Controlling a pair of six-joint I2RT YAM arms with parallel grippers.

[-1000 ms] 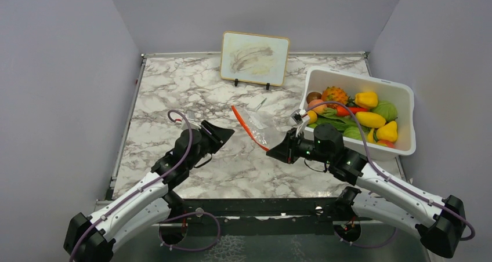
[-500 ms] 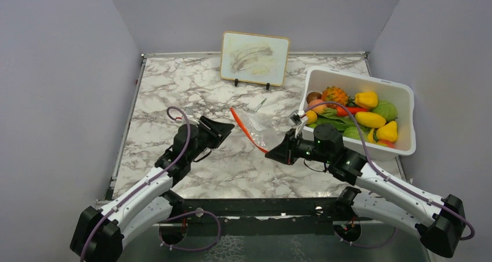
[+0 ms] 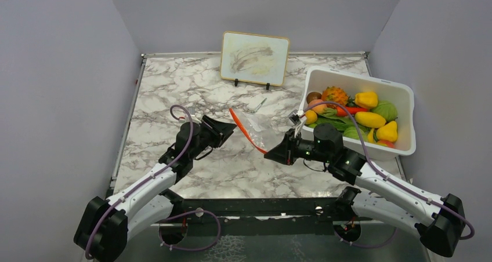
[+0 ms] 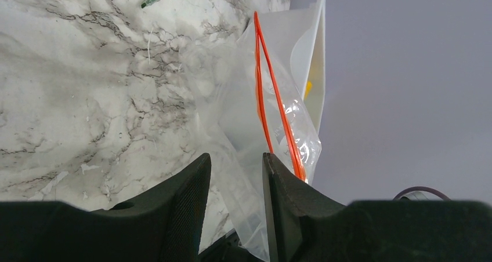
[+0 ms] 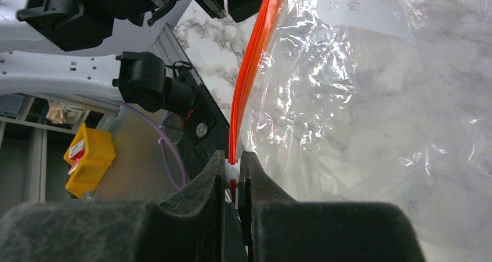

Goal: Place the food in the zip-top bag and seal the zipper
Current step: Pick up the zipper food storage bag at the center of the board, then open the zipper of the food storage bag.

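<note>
Leftward, the left gripper [image 3: 224, 130] has swung in toward the zip-top bag [image 3: 254, 124], its jaws parted just beside the mouth. Near centre, the right gripper [image 3: 272, 153] is clenched on the zipper [image 3: 242, 127] end. The film looks limp, light and slippery, so the stiffer strip is the better hold. At far right, the food [image 3: 362, 117] sits in the white bin [image 3: 360, 76].

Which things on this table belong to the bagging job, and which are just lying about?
For the job: clear bag, orange zipper, toy food, white bin holding the food.
Lying about: small whiteboard, small pen.
</note>
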